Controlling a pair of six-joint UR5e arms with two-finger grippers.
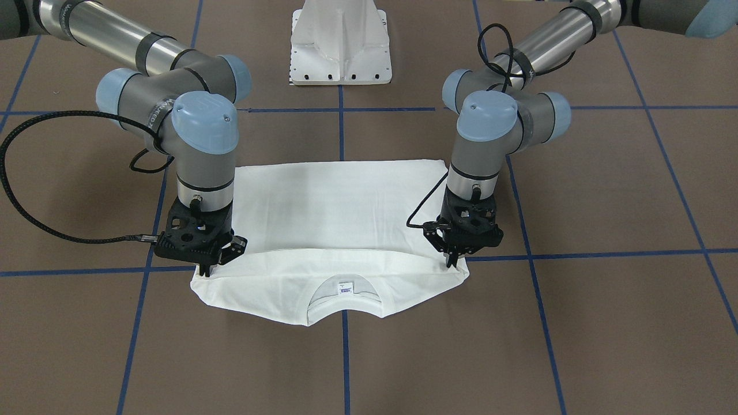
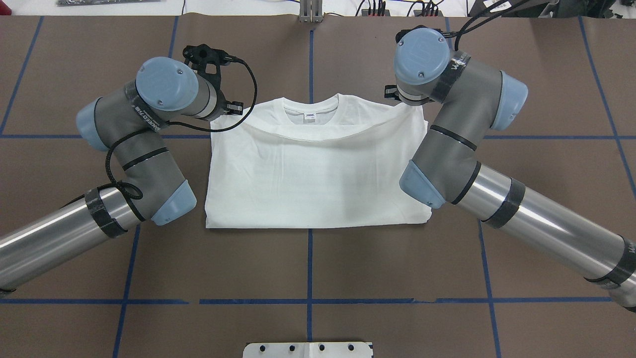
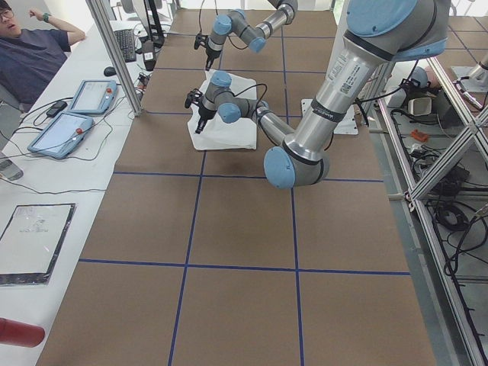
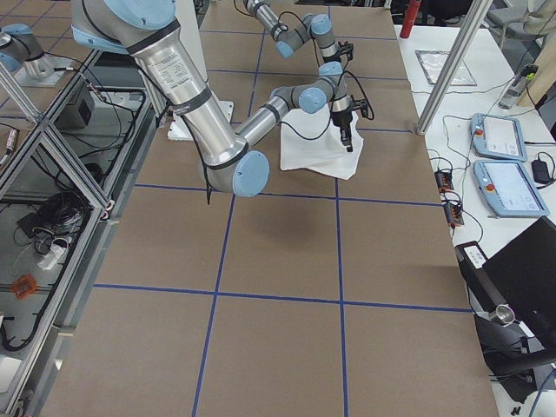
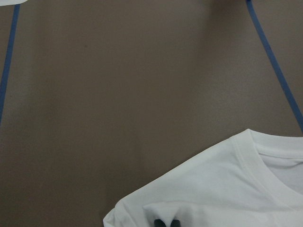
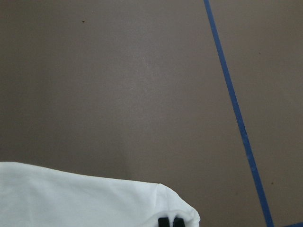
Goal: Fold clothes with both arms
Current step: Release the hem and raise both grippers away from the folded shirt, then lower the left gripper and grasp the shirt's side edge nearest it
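Observation:
The white T-shirt (image 1: pixel 340 202) lies flat in the middle of the table, folded into a rectangle, with its collar and neck label (image 1: pixel 345 286) on the side away from the robot. My left gripper (image 1: pixel 455 266) slants down at the shoulder corner on my left, fingers pinched together on the cloth. At the opposite shoulder corner my right gripper (image 1: pixel 204 271) is shut on the fabric too. The left wrist view shows fingertips (image 5: pixel 161 222) pressed into bunched fabric (image 5: pixel 213 189). In the right wrist view the fingertips (image 6: pixel 163 222) sit on the corner of the shirt (image 6: pixel 85 198).
A white metal pedestal (image 1: pixel 340 46) stands at the robot's side of the table. Blue tape lines cross the brown tabletop (image 2: pixel 308 268). A seated person (image 3: pixel 30 53) and tablets (image 3: pixel 72 114) are at a side bench beyond the table's far edge.

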